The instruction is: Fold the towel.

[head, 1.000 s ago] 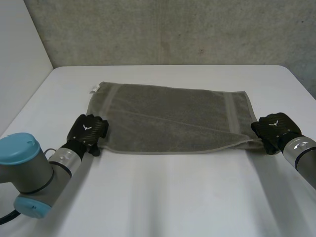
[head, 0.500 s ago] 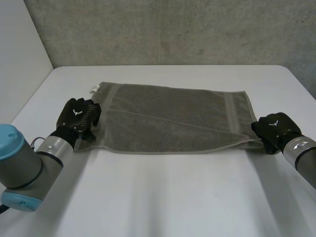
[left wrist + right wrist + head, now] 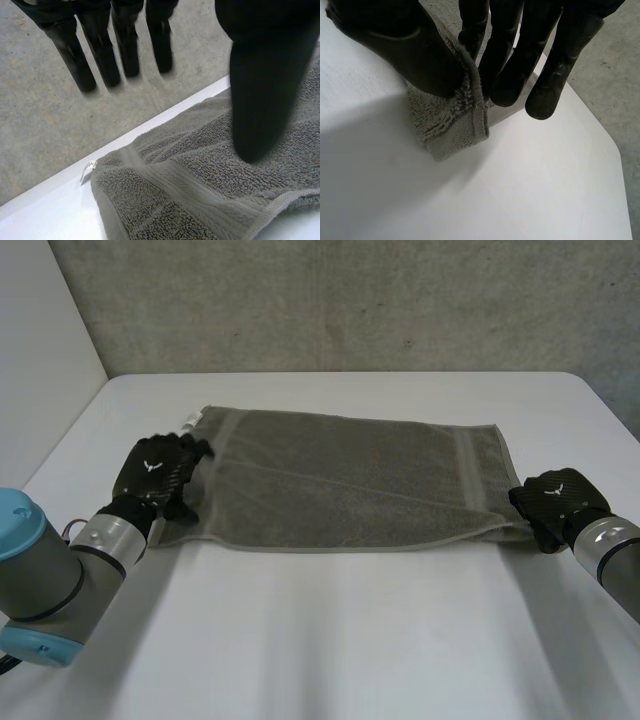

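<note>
Right hand (image 3: 555, 502) pinches a near corner of the towel (image 3: 340, 480) on the bench (image 3: 330, 640); left hand (image 3: 155, 472), fingers straight and holding nothing, hides part of the opposite edge.

The towel (image 3: 340, 480) is grey-brown terry cloth with a flat woven band near each short end. It lies spread out on the white table (image 3: 330, 640), around its middle, with the long sides running from 9 to 3 o'clock. A slanting crease runs toward the 4 o'clock corner, which is bunched. A small white label (image 3: 188, 421) sticks out at the 10 o'clock corner.
</note>
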Available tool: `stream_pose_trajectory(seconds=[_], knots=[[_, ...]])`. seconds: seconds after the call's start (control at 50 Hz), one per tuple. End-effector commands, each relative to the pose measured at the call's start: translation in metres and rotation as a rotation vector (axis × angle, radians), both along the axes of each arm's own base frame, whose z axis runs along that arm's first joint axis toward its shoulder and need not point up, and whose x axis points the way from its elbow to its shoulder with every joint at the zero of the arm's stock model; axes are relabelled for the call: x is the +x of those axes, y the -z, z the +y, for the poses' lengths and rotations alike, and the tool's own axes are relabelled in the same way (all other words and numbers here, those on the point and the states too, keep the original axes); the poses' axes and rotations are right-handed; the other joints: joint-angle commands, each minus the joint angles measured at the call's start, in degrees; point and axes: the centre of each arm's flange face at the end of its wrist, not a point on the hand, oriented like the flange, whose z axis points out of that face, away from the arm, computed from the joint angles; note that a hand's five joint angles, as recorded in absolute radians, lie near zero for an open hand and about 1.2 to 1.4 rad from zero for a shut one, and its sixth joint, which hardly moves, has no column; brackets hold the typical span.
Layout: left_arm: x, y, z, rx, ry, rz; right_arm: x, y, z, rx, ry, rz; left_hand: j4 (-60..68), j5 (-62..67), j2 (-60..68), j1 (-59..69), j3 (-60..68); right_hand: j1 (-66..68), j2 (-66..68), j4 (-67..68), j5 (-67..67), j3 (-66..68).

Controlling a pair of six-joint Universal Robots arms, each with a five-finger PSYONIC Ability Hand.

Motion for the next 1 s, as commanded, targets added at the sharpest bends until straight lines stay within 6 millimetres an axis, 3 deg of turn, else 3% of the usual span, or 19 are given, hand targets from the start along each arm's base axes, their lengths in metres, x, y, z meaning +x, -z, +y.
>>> stream_pose_trajectory(seconds=[0.02,0.18,0.2,0.22,0.26,0.6,0.92,0.94,1.0], knots=[[0.001,-0.001,-0.001,-0.003,-0.005,0.0,0.0,0.0,0.0,0.0,0.0,0.0,50.93,50.76,49.37,49.39,49.39,3.17,2.95,3.09,2.36,2.8],[0.001,0.005,-0.002,0.005,-0.006,-0.009,0.0,0.0,0.0,0.0,-0.001,0.001,47.08,46.91,45.53,45.55,45.55,3.17,2.95,3.09,2.36,2.8],[0.001,0.008,-0.002,0.011,-0.004,-0.011,0.0,0.0,0.0,0.0,-0.001,0.001,22.6,22.43,21.05,21.07,21.07,3.17,2.95,3.09,2.36,2.8],[0.001,0.009,-0.003,0.014,-0.004,-0.014,0.0,0.0,0.0,0.0,0.0,0.0,6.2,6.03,4.65,4.67,4.67,3.17,2.95,3.09,2.36,2.8],[0.001,0.011,-0.003,0.019,-0.004,-0.014,0.0,0.0,0.0,0.0,0.0,0.0,2.87,2.7,1.32,1.34,1.34,3.17,2.95,3.09,2.36,2.8],[0.0,0.033,-0.002,0.018,0.007,-0.138,0.0,0.0,0.0,0.0,-0.001,0.001,2.84,2.67,1.29,1.3,1.3,3.17,2.95,3.09,2.36,2.8],[-0.003,0.045,-0.005,0.033,0.017,-0.142,0.0,0.002,0.0,0.002,-0.003,0.004,3.85,3.68,2.3,2.32,2.32,3.17,2.95,3.09,2.36,2.8],[-0.026,0.045,-0.021,0.021,0.076,-0.247,0.0,-0.004,0.004,-0.01,-0.003,0.002,0.15,-0.02,-1.4,-1.39,-1.39,3.17,2.95,3.09,2.36,2.8],[-0.027,0.045,-0.026,0.011,0.071,-0.246,0.0,-0.003,0.003,-0.007,-0.003,0.002,0.48,0.31,-1.07,-1.05,-1.05,3.17,2.95,3.09,2.36,2.8]])
